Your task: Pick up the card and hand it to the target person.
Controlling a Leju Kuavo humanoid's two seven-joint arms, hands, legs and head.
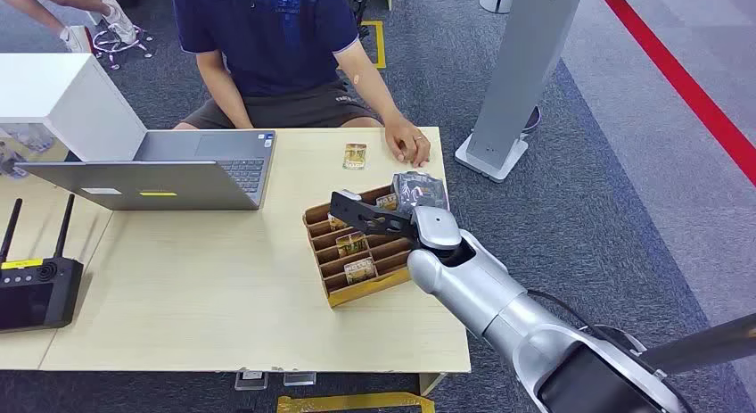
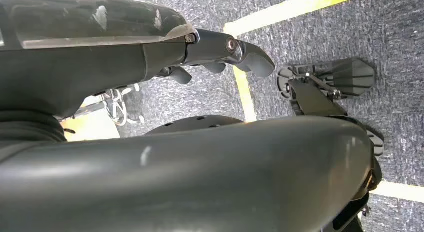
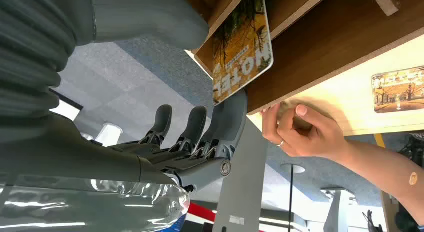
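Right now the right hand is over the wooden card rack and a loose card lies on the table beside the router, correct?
Not quite. In the head view the right hand is over the card rack, but the loose card lies near the person's hand, not the router.

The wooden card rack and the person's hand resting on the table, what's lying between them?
In the head view, the robot's right hand, its back covered in shiny plastic, sits between the card rack and the person's hand, beside the rack's far corner.

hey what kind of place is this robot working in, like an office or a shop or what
Probably an indoor demo or test area set up like a hotel front desk: a carpeted floor with red and yellow tape lines, a wooden table with a laptop, and a wooden rack of cards, one printed MOTEL.
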